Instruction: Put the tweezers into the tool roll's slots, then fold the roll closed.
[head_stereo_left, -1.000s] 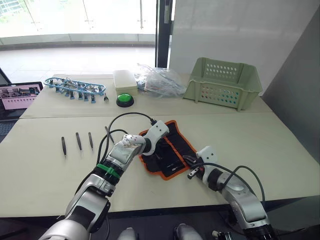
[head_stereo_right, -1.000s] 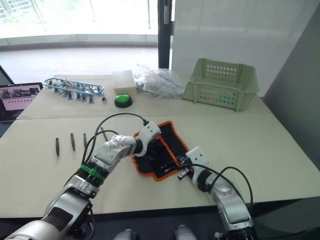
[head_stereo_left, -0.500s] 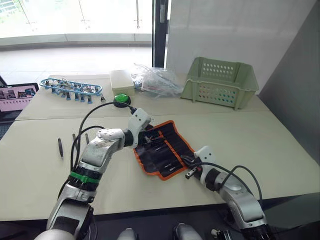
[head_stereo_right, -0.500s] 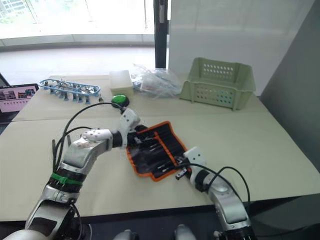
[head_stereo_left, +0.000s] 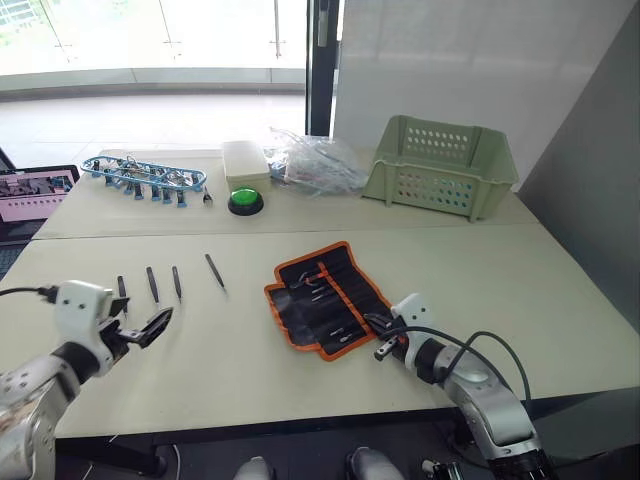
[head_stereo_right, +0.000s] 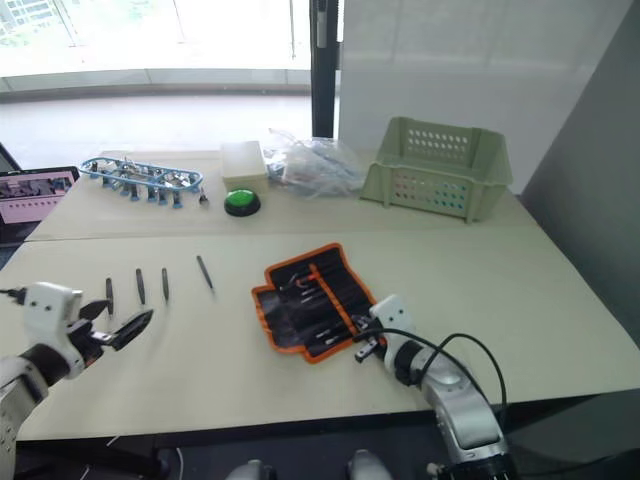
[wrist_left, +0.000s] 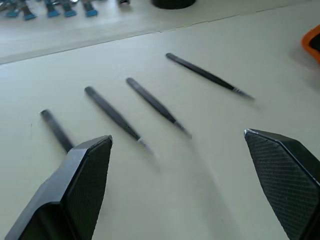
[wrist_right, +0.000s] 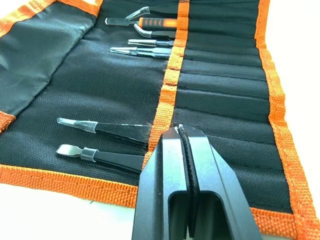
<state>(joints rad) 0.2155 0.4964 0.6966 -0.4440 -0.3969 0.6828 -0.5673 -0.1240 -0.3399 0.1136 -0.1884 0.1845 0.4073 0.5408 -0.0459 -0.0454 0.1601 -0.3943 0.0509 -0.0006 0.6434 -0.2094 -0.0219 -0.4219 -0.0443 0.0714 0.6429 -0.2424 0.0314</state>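
Lying loose on the pale worktop (head_stereo_left: 560, 290) toward its left edge are four tweezers (head_stereo_left: 152, 283), thin, black and pointed, in a rough row with clear gaps between them. Their long axes run from the near edge toward the far edge, and the one nearest the middle (head_stereo_left: 215, 271) slants a little. The left tool (head_stereo_left: 150, 326) hovers just nearer the front edge than this row, its two black fingers (wrist_left: 85, 170) spread wide and holding nothing. In the left wrist view the tweezers lie straight ahead of that tool, angled across the gap between its fingers.

The tool roll (head_stereo_left: 325, 296) lies unfolded at the middle of the worktop, its orange edging showing all round. The slots (wrist_right: 220, 95) run in rows on either side of an orange strip, and several slim tools are already tucked into them; which of these are tweezers is hard to tell. The right tool (wrist_right: 182, 150) rests at the roll's near right corner with its fingers pressed together, gripping nothing, its tip on or just above the orange strip.

The loose tweezers lie well apart from the roll, on its left. The left arm is plainly the nearer one to them, so it is probably the arm for the next pick. The roll cannot be folded until they are stowed.
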